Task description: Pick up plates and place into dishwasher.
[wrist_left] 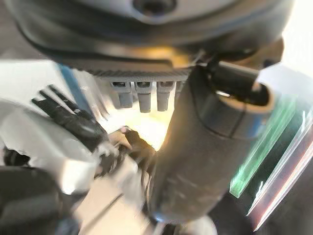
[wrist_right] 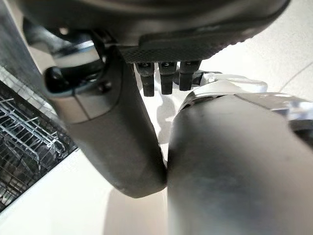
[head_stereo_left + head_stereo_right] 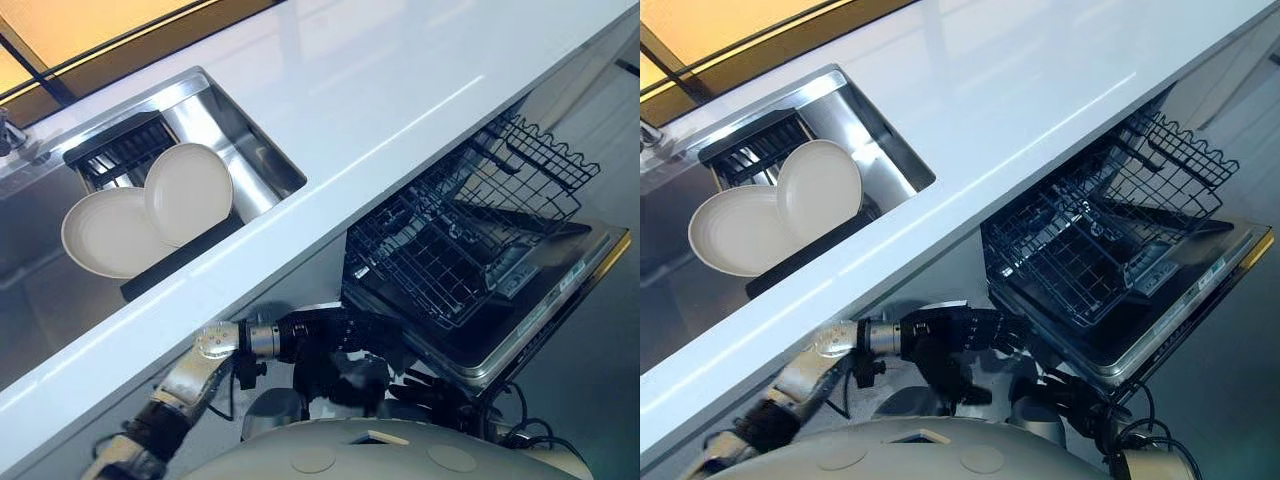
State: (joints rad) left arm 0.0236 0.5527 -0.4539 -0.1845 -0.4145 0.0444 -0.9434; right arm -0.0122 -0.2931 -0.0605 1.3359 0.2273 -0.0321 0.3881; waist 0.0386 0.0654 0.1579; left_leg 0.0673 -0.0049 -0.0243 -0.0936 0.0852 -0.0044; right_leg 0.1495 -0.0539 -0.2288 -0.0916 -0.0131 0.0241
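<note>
Two white plates lie nearly flat on a black rack (image 3: 112, 152) inside the steel sink (image 3: 235, 135): the smaller plate (image 3: 190, 190) overlaps the larger plate (image 3: 105, 235) behind it. The dishwasher stands open at the right, its black wire rack (image 3: 450, 240) pulled out over the lowered door (image 3: 560, 295) and holding nothing. My left hand (image 3: 335, 335) hangs below the counter edge, fingers relaxed and holding nothing; its thumb (image 1: 195, 161) looms in the left wrist view. My right hand (image 3: 430, 390) sits lower, by the dishwasher door's near corner, also open and holding nothing.
A long white counter (image 3: 400, 80) runs diagonally between the sink and the dishwasher, and both hands are beneath its front edge. A faucet base (image 3: 10, 135) stands at the sink's far left. The dishwasher rack's wires (image 2: 19, 142) show beside my right hand.
</note>
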